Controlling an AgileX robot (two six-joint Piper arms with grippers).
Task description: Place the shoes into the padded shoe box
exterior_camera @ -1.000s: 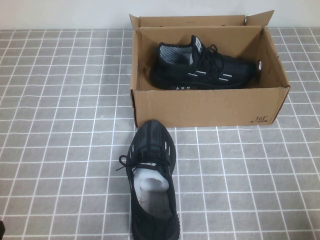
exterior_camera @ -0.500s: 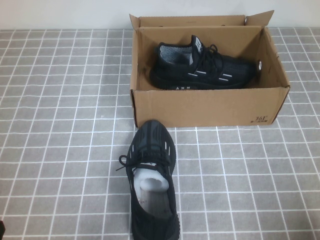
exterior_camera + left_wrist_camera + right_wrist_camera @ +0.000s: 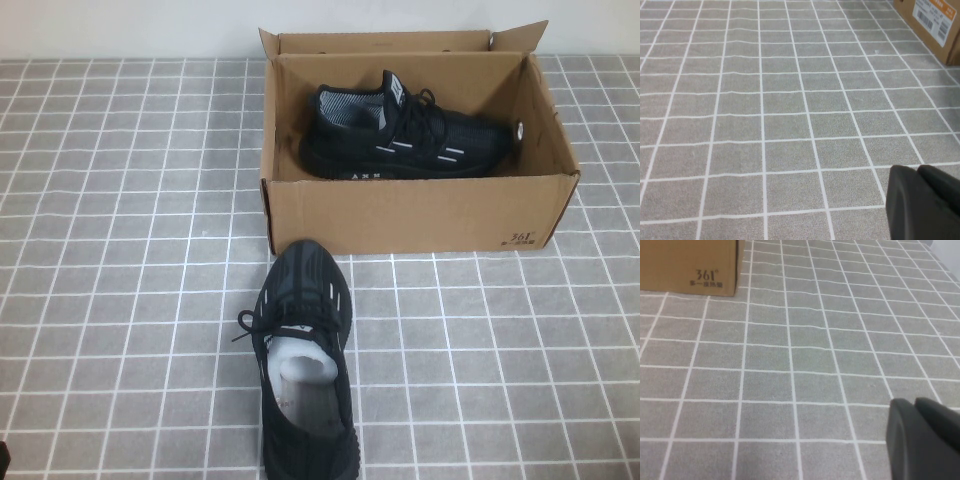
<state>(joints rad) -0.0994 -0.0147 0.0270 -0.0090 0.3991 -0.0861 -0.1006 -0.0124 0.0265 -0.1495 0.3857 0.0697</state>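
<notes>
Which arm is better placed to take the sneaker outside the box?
Left, probably: the loose sneaker lies left of centre. Left claw and right claw both hover over tiles.

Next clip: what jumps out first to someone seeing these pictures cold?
The open cardboard box at the far middle of the tiled table, with one black sneaker lying inside it. The second sneaker sits outside on the tiles, just in front of the box's near left corner. The left gripper and right gripper show only at their wrist views' edges, low over bare tiles, holding nothing.
</notes>
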